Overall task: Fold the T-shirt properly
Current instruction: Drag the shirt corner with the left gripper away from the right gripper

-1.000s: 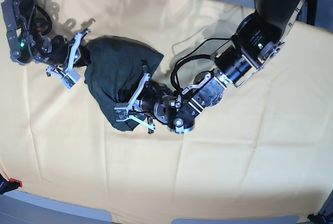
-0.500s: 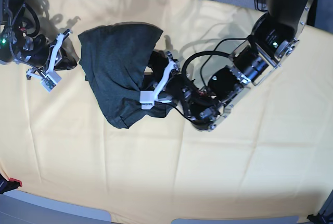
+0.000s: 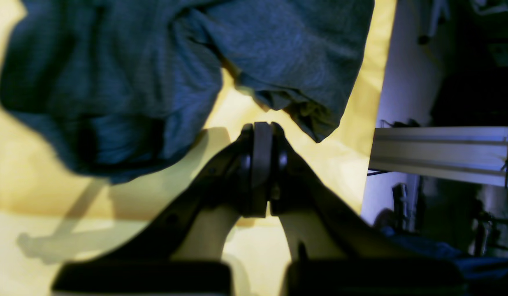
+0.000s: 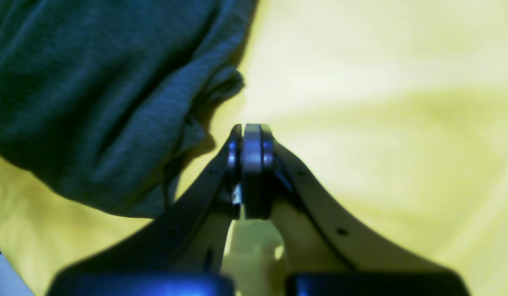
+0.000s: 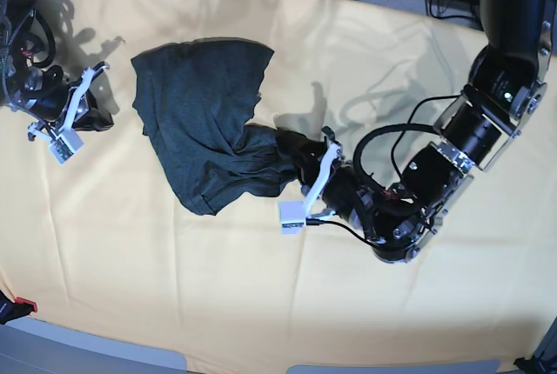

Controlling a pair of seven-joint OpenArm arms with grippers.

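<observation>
1. On the yellow cloth (image 5: 261,304), toward ten o'clock from the middle of the base view, the T-shirt (image 5: 204,117) lies bunched in a rough heap, with a wrinkled tongue trailing toward four o'clock.
2. No flat rectangle, squared edge or tidy sleeve shows; the folds are loose and uneven, so by this look the folding proper is largely left to do, and the shirt likely needs spreading out first.
3. At the four o'clock end of the heap, the left gripper (image 5: 305,190) sits just beside the trailing cloth. In the left wrist view its jaws are pressed together with nothing between them, the fabric lying just beyond the tips (image 3: 260,125).
4. At nine o'clock, well apart from the shirt's edge, the right gripper (image 5: 71,113) rests over bare yellow cloth. Its jaws are likewise closed and empty (image 4: 250,127), with the shirt off to their ten o'clock.
5. Neither arm holds the garment.
</observation>
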